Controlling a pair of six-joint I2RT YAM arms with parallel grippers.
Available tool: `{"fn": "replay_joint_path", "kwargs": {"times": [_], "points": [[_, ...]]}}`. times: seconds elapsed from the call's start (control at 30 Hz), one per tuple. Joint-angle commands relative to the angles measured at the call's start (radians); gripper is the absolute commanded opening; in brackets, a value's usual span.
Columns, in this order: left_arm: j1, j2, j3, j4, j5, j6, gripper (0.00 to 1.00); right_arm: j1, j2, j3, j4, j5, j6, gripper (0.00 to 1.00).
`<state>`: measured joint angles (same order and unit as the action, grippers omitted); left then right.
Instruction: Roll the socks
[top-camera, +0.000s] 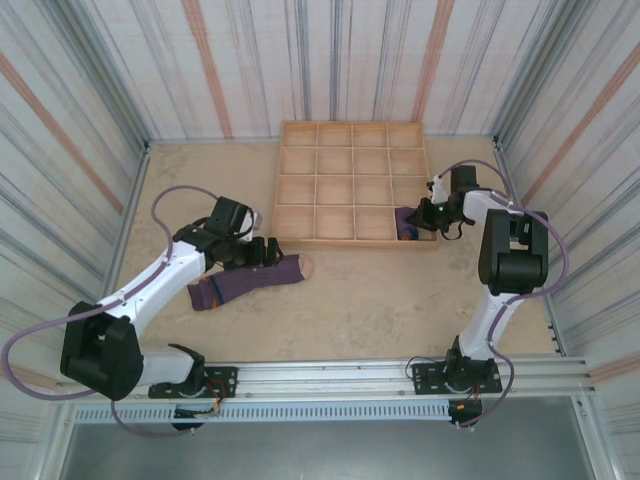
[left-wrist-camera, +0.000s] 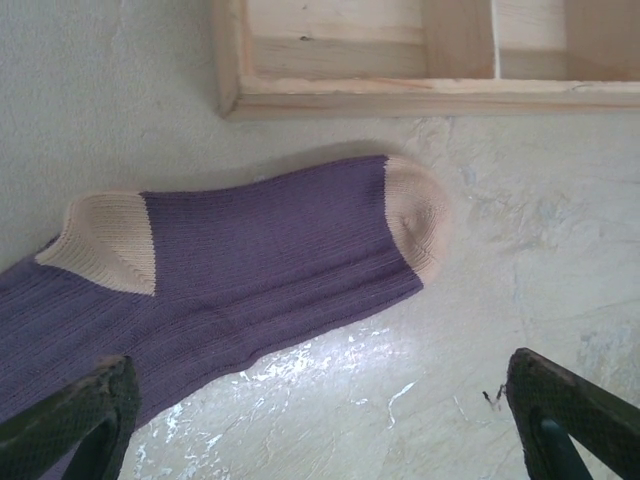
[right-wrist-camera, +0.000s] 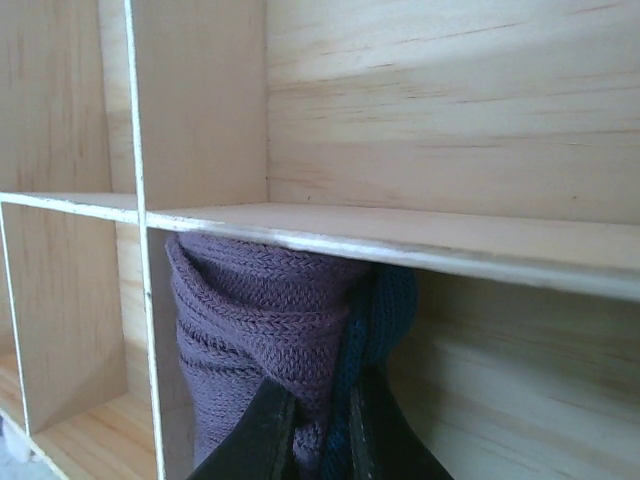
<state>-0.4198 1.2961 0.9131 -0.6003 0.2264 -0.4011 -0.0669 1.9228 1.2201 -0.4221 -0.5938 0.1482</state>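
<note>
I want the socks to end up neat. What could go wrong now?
The right gripper is shut on the rolled sock inside the tray; pulling away could snag the knit and drag it out or unroll it. The left gripper hangs open over the flat sock, which lies close to the tray wall, so rolling might bump it.

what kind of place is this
Probably a robot test cell: a table walled in by striped panels, a left arm and right arm bolted to a metal rail, and a wooden compartment tray.
</note>
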Motion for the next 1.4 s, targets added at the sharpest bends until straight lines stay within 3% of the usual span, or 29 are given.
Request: {"fn": "replay_joint_path", "kwargs": {"times": [0.0, 0.1, 0.23, 0.37, 0.6, 0.73, 0.87, 0.93, 1.13, 1.17, 1.37], "points": [[0.003, 0.000, -0.001, 0.000, 0.016, -0.011, 0.97, 0.014, 0.055, 0.006, -0.081, -0.033, 0.007, 0.00], [0.003, 0.008, 0.005, -0.010, -0.006, -0.016, 0.99, 0.014, 0.046, -0.003, -0.078, -0.001, 0.016, 0.01], [0.003, 0.036, 0.015, -0.024, 0.004, -0.025, 0.98, 0.015, 0.017, 0.000, -0.072, 0.023, 0.041, 0.17], [0.003, 0.037, -0.003, -0.023, -0.014, -0.038, 0.98, 0.020, -0.019, 0.042, -0.111, 0.067, 0.049, 0.25], [0.021, 0.049, -0.017, -0.036, -0.014, -0.066, 0.98, 0.028, -0.064, 0.085, -0.154, 0.092, 0.044, 0.59], [0.036, 0.062, -0.014, -0.056, -0.008, -0.073, 0.97, 0.037, -0.113, 0.102, -0.178, 0.107, 0.036, 0.67], [0.106, 0.066, -0.028, -0.084, 0.036, -0.103, 0.97, 0.072, -0.211, 0.086, -0.187, 0.168, 0.044, 0.86], [0.146, 0.069, -0.023, -0.116, 0.049, -0.099, 0.97, 0.097, -0.260, 0.078, -0.194, 0.192, 0.057, 0.91], [0.247, 0.101, 0.028, -0.233, -0.039, -0.074, 0.97, 0.202, -0.387, 0.013, -0.202, 0.230, 0.105, 0.95], [0.267, 0.111, 0.032, -0.245, -0.052, -0.073, 0.98, 0.228, -0.407, -0.005, -0.194, 0.235, 0.120, 0.99], [0.352, 0.146, 0.024, -0.227, -0.107, -0.070, 0.98, 0.424, -0.502, -0.103, -0.171, 0.332, 0.170, 0.99]]}}
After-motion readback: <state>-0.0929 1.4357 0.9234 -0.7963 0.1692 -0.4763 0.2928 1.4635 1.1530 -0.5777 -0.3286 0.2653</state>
